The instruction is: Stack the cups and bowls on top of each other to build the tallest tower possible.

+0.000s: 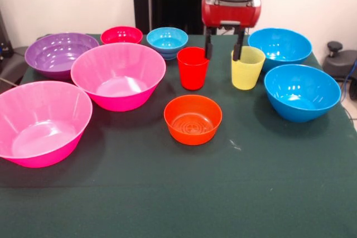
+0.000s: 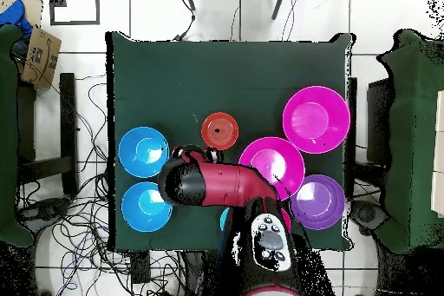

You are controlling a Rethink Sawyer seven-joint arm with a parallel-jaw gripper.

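Note:
My gripper (image 1: 223,52) is open and empty. It hangs between the red cup (image 1: 193,68) and the yellow cup (image 1: 247,68), and one finger (image 1: 238,52) overlaps the yellow cup's left rim. Both cups stand upright. The small orange bowl (image 1: 192,119) sits in front of them and also shows in the overhead view (image 2: 219,130). The small light-blue bowl (image 1: 167,39) and small red bowl (image 1: 121,35) sit at the back. No tower shows: the pieces stand apart on the cloth. In the overhead view the arm (image 2: 208,184) hides both cups.
Two large blue bowls (image 1: 302,92) (image 1: 280,45) stand right of the yellow cup. Two large pink bowls (image 1: 118,75) (image 1: 42,122) and the purple bowl (image 1: 58,54) fill the left side. The green table (image 1: 178,193) lies open in front of the orange bowl.

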